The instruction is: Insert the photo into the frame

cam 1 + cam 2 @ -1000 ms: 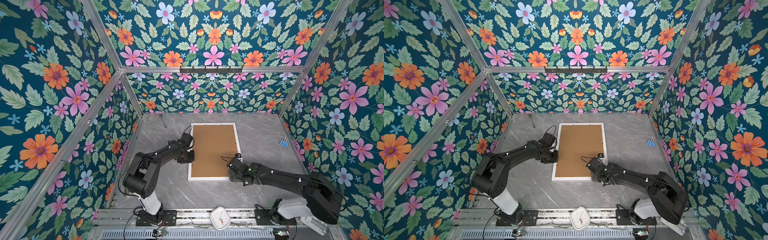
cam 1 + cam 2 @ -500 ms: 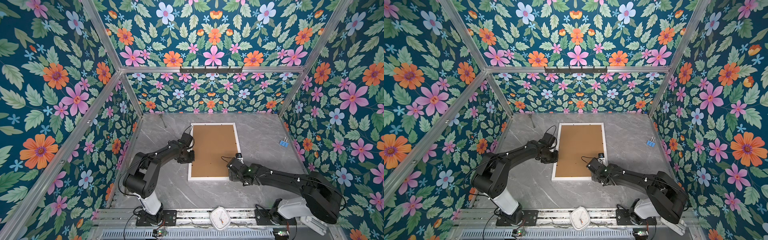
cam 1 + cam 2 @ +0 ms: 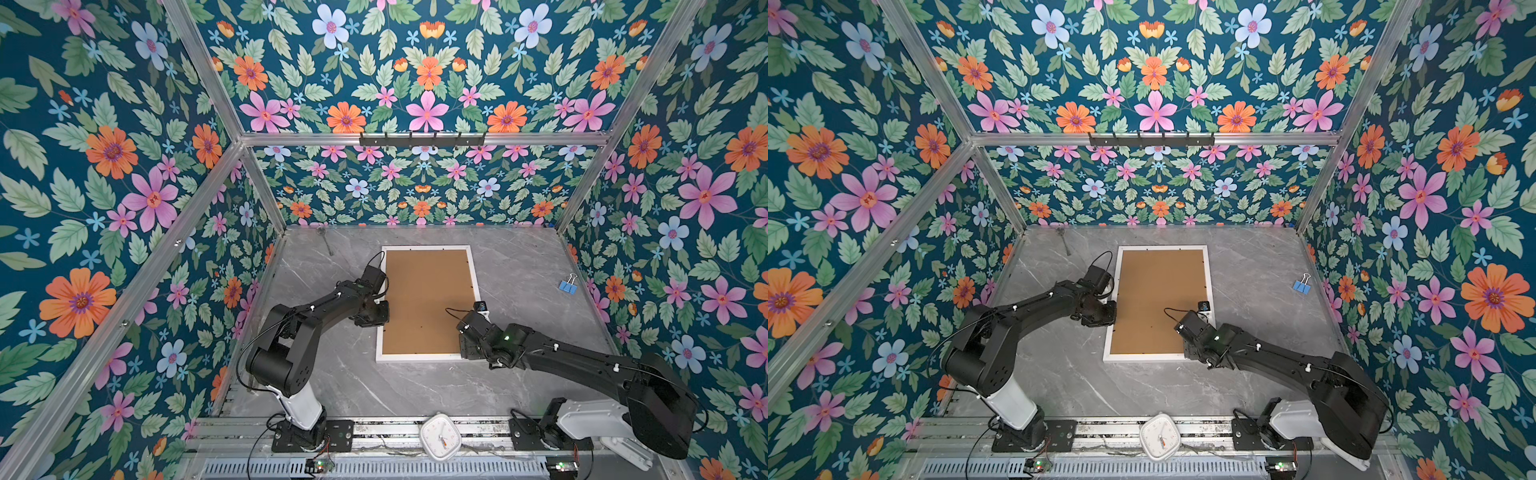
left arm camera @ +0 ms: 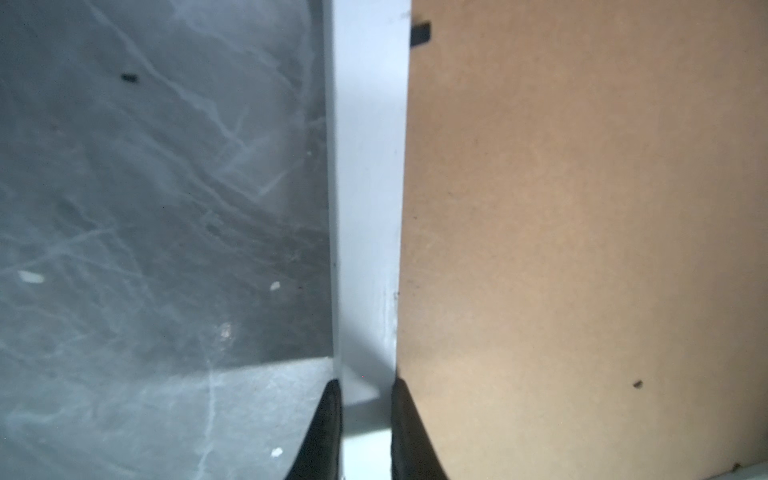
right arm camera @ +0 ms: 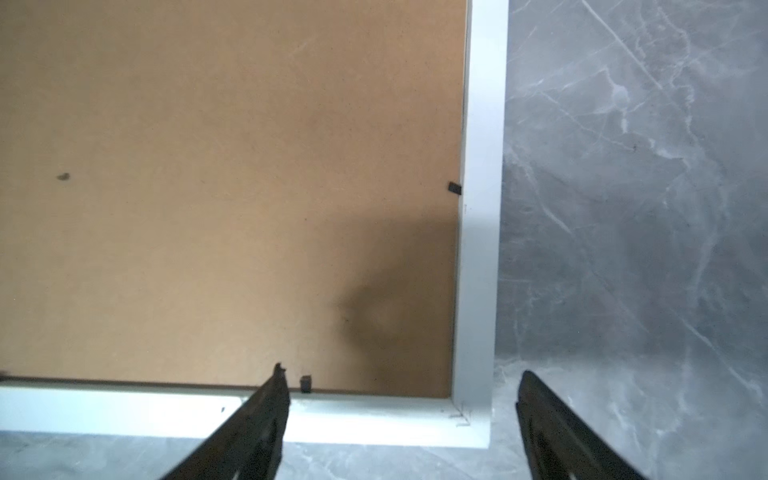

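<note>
The frame (image 3: 424, 356) (image 3: 1146, 356) lies flat in the middle of the grey marbled surface (image 3: 519, 270), back side up, with its long sides running from the near edge toward the far wall. A brown backing board (image 3: 428, 299) (image 3: 1158, 303) fills its opening, so whatever is under the board is hidden. The left tool (image 3: 379, 312) (image 3: 1106, 313) sits at the frame's left rail, about halfway along it. In the left wrist view its two dark fingers (image 4: 328, 415) are drawn close and pinch the white rail (image 4: 365, 166) between them. One finger is on the outer side by the surface (image 4: 124, 208) and the other is on the inner side against the board (image 4: 582, 208). A small black retaining tab (image 4: 419, 33) shows farther along that rail. The right tool (image 3: 471, 351) (image 3: 1194, 351) is at the frame's near right corner and holds nothing. In the right wrist view (image 5: 402, 372) its fingers are spread wide. One finger (image 5: 266, 415) lies over the near rail beside another black tab (image 5: 305, 383), and the other is outside the right rail (image 5: 482, 208), over bare surface (image 5: 623, 208). Whether either tip touches anything cannot be told. A blue binder clip (image 3: 567, 286) (image 3: 1301, 286) lies well to the right of the frame, near the right wall. A white clock (image 3: 440, 436) (image 3: 1159, 436) sits on the metal rails at the near edge, between the two arm bases.
</note>
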Robot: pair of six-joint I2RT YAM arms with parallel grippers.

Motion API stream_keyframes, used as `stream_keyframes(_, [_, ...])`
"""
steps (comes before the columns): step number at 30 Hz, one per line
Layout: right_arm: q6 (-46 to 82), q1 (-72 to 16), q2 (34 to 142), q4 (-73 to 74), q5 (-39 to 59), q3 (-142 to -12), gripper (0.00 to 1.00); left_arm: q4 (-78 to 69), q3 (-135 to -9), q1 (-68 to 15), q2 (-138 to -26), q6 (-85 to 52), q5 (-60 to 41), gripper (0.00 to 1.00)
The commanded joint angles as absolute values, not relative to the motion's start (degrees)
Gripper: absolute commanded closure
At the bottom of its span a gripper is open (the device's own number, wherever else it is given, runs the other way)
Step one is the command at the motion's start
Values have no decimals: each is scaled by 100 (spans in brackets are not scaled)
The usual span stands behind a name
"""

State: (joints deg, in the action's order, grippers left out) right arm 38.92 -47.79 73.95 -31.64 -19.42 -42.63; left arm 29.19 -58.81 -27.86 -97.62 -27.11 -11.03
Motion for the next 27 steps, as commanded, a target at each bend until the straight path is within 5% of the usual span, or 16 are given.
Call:
stream_keyframes(1, [3870, -4594, 7266, -3486, -1722, -4366, 15, 3030, -5829, -2809, -9875, -2742, -1160, 88])
stream_keyframes(8, [3437, -3729, 7014, -3439, -857, -4280, 26, 3076, -5854, -2808, -9923, -2708, -1143, 87])
stream_keyframes(20, [2811, -2618, 7391, -2833, 263, -3935, 62, 3164, -5950, -2804, -9940, -2725, -1116, 78])
stream_keyframes(27, [2769, -2597, 7675, -2607, 310, -3973, 65, 3247, -6000, -2813, -9823, -2760, -1091, 64])
